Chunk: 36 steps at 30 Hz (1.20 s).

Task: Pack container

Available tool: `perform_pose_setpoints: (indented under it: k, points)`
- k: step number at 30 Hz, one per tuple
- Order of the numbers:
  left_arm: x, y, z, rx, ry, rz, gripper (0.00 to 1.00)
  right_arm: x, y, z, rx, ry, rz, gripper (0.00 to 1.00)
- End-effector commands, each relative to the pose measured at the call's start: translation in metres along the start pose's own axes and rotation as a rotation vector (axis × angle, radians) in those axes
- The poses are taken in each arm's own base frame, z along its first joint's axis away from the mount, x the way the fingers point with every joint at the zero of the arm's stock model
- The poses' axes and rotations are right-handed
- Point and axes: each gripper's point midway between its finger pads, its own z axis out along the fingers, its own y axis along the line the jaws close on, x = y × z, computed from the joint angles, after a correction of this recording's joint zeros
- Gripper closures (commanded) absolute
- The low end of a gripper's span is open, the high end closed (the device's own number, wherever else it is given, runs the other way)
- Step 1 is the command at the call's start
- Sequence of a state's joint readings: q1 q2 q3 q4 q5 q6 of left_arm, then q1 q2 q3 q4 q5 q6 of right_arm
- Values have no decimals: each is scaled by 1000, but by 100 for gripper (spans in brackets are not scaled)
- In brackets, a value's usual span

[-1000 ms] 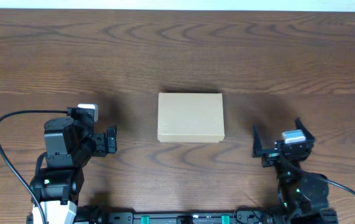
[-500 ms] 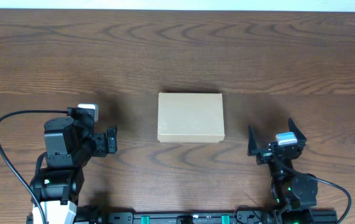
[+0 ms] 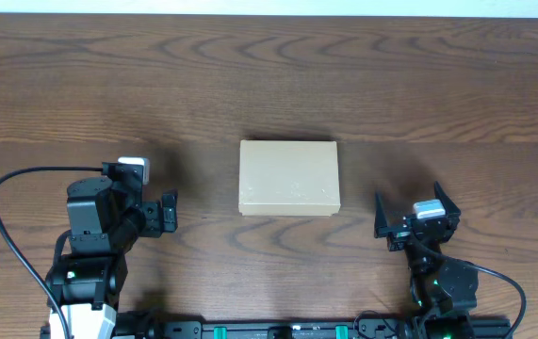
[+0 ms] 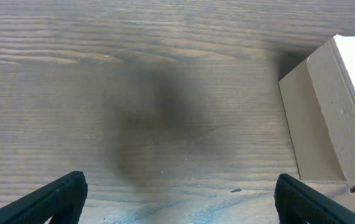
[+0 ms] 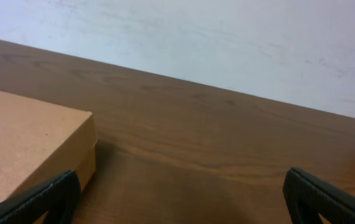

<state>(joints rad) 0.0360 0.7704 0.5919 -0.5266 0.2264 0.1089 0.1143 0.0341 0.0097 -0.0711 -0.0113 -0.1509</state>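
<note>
Two grippers wide open, box shut at mid-table

Overhead:
- Tan cardboard box [image 3: 289, 178] sits flat at the middle of the wooden table [image 3: 269, 75], lid down, long sides running left to right.
- Left gripper [image 3: 155, 209] is near the box's left side, apart from it, close to the front edge. A black cable [image 3: 3, 226] loops out from that arm.
- Right gripper [image 3: 414, 215] is off the box's front right corner, not touching. Both black fingers are splayed far apart with bare wood between them.

Left wrist:
- Two dark fingertips [image 4: 62, 196] show at the bottom corners, spread to the full width of the view. Nothing is held.
- Only wood grain and a soft shadow lie between them.
- The box's near corner and one side wall enter at the right edge, clear of the fingers.

Right wrist:
- Fingertips again sit at the bottom corners, fully parted and empty.
- The box's closed top and one corner fill the lower left, just beside the left fingertip. They do not touch.
- Beyond the far table edge is a pale wall [image 5: 227, 37].
</note>
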Motion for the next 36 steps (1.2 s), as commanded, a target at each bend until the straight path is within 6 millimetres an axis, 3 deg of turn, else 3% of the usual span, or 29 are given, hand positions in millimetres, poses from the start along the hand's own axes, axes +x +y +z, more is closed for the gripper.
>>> perform_pose_setpoints:
  k: [1,12,23,36]
  points:
    - [-2,-2,-1,5,-8,15,5,2,-3,0,11,2,-29,1]
    - [-2,-2,-1,5,-8,15,5,2,-8,0,37,5,-17,1]
    - [-2,-2,-1,5,-8,15,5,3,-40,-4,215,-6,201,1]
    - [-2,-2,-1,5,-8,15,4,3,-41,-4,218,-6,200,1]
